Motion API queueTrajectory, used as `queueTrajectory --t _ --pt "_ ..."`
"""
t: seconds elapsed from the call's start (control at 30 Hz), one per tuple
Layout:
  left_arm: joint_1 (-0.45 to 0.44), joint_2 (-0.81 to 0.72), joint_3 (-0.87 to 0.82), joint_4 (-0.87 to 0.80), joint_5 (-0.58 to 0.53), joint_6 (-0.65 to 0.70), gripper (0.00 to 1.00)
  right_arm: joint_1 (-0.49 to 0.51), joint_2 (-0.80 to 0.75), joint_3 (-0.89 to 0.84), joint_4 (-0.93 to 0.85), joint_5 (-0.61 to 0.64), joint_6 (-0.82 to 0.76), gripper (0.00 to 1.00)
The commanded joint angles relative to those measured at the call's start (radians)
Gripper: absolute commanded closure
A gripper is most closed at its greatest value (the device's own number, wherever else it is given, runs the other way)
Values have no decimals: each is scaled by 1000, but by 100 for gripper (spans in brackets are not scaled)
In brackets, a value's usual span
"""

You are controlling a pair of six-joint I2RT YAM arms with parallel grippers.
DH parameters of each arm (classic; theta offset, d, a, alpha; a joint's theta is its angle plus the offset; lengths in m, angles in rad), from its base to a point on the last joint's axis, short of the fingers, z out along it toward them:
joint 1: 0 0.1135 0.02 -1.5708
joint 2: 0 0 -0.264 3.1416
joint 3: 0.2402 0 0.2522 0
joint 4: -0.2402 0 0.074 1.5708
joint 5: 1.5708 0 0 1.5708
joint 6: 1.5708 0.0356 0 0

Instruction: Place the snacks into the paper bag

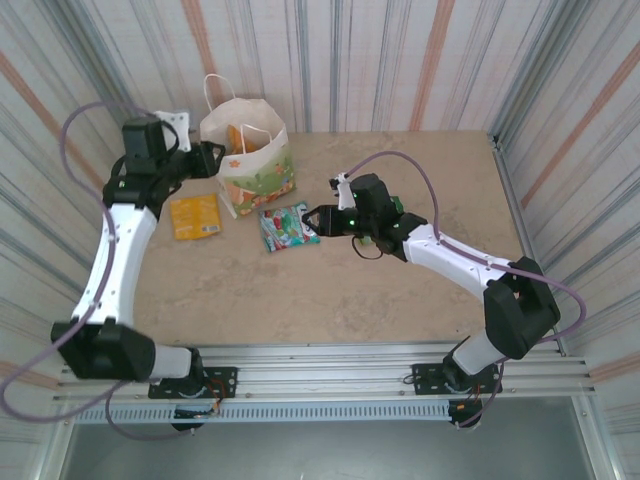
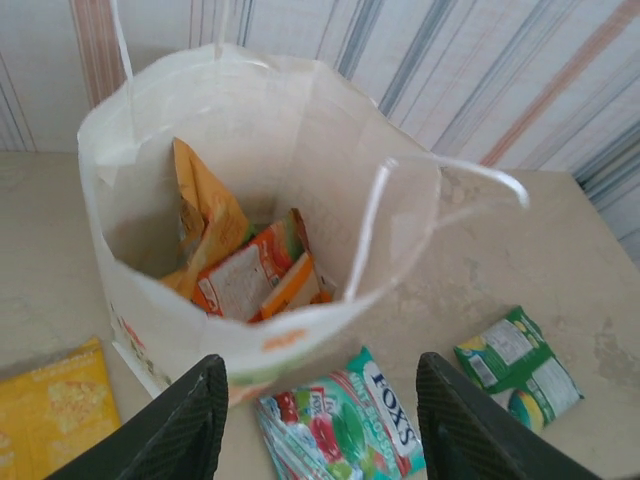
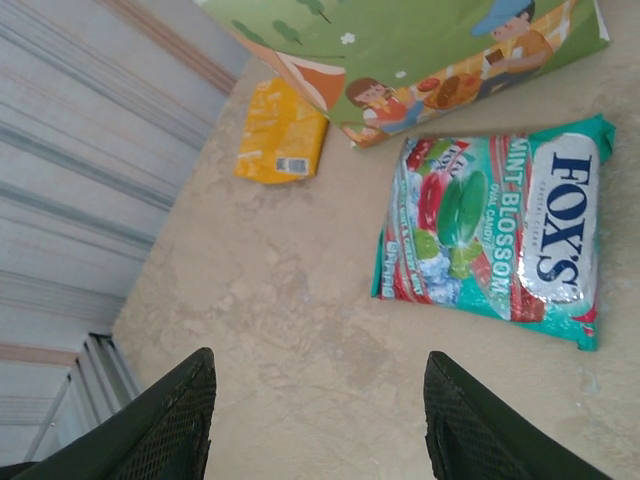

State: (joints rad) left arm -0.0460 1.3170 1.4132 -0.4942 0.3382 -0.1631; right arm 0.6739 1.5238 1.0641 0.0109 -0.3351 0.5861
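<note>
**Q:** Top view: where does the bag stand?
**A:** The bag (image 1: 250, 150) is upright at the far left of the desk (image 1: 400, 290), its mouth open. The left jaws are at its left side, and their spread cannot be told here. A yellow packet (image 1: 195, 216) lies flat left of the bag's foot. A mint packet (image 1: 288, 228) lies just in front of the bag. The right jaws, parted and empty, sit at the mint packet's right edge.

**Q:** Left wrist view: what is inside?
**A:** The left jaws are half open and grip nothing, their dark fingers (image 2: 185, 425) flanking the bag's near rim (image 2: 300, 335). A tall orange packet (image 2: 205, 220) leans on the left wall. A red-orange packet (image 2: 240, 280) and a small orange packet (image 2: 298, 285) rest beside it. One cord handle (image 2: 365, 235) droops across the mouth. On the desk outside, a green packet (image 2: 518, 365) lies to the right of the mint packet (image 2: 350, 425).

**Q:** Right wrist view: what do the right jaws hold?
**A:** Nothing. They are open over bare desk, fingers (image 3: 170, 420) half apart. The mint packet (image 3: 500, 235) lies flat just beside the bag's printed base (image 3: 420, 40). The yellow packet (image 3: 282, 145) lies beyond it, near the striped wall (image 3: 100, 150).
</note>
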Motion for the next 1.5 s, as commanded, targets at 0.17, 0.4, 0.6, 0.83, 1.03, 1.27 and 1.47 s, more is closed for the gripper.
queueTrajectory --t 0.17,0.4,0.6,0.83,1.03,1.27,1.47 --pt "-72 -180 -363 114 66 -122 46 2 7 -55 -38 38 19 43" --pt "-181 -233 -633 291 36 -269 47 -4 51 -59 -62 78 55 43" --pt "-268 -186 -808 467 -11 -379 47 -23 100 -52 -69 63 85 43" --pt "-272 -96 -892 586 27 -447 43 -42 149 -30 -78 50 86 43" --pt "-280 -12 -895 653 40 -479 38 -46 202 -10 -63 36 95 43" --pt "-305 103 -853 698 63 -484 37 -72 268 23 -68 22 92 43" --pt "-307 195 -807 745 108 -493 38 -95 336 88 -92 28 68 44"
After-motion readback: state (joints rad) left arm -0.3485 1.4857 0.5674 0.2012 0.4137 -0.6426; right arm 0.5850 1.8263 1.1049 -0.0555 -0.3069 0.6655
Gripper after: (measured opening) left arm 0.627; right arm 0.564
